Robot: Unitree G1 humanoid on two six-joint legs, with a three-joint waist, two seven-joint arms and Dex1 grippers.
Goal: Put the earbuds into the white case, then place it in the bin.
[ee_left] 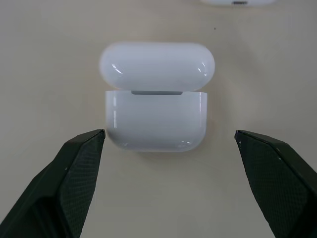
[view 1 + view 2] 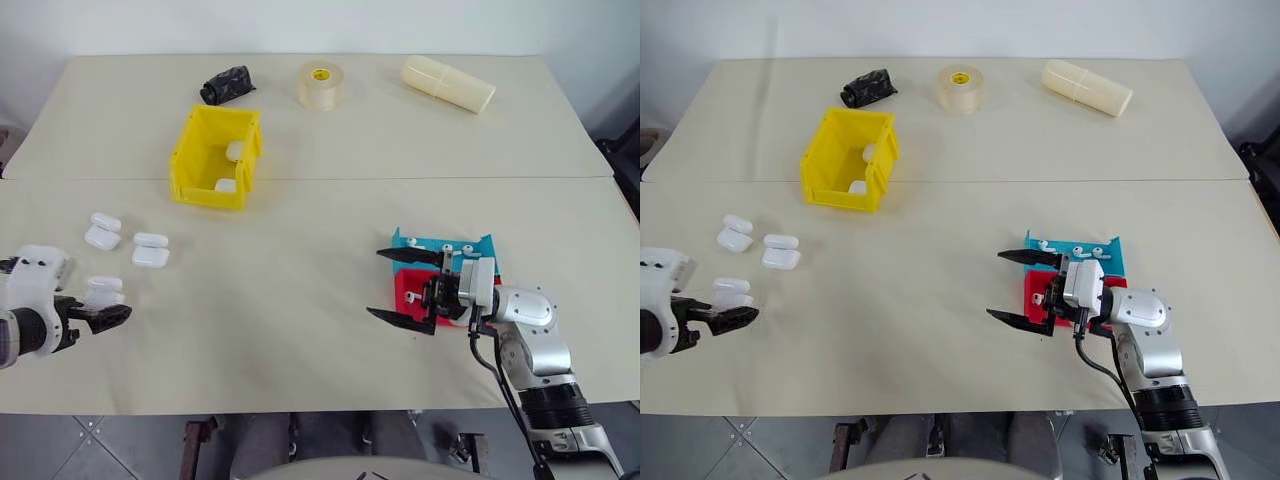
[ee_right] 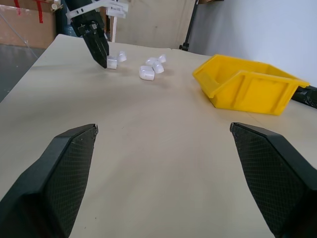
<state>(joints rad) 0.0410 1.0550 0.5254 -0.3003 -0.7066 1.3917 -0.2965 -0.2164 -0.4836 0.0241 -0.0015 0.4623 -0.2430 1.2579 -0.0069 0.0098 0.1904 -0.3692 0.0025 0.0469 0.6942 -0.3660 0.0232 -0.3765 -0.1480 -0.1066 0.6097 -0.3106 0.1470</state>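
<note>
On the beige cloth-covered table (image 2: 300, 300), the left gripper (image 1: 168, 144) hung with its two black fingers spread wide on either side of a small glossy white earbud case (image 1: 154, 96), gripping nothing. The left wrist view showed what the head views could not: that case's hinged lid stood open, and the fingers were clear of its body on both sides. From the head camera the same case appeared as a white shape just beside the left fingertips, with two more identical white cases (image 2: 128, 243) lying near it. The right gripper (image 2: 405, 287) was also open and empty, held sideways above a small red tray (image 2: 408, 292) and a teal tray (image 2: 470, 245) carrying tiny white stemmed earbuds (image 2: 462, 248). The bright yellow plastic bin (image 2: 190, 160) stood farther back, two white cases (image 2: 231, 167) inside; the right wrist view showed its outer wall, not its contents.
</note>
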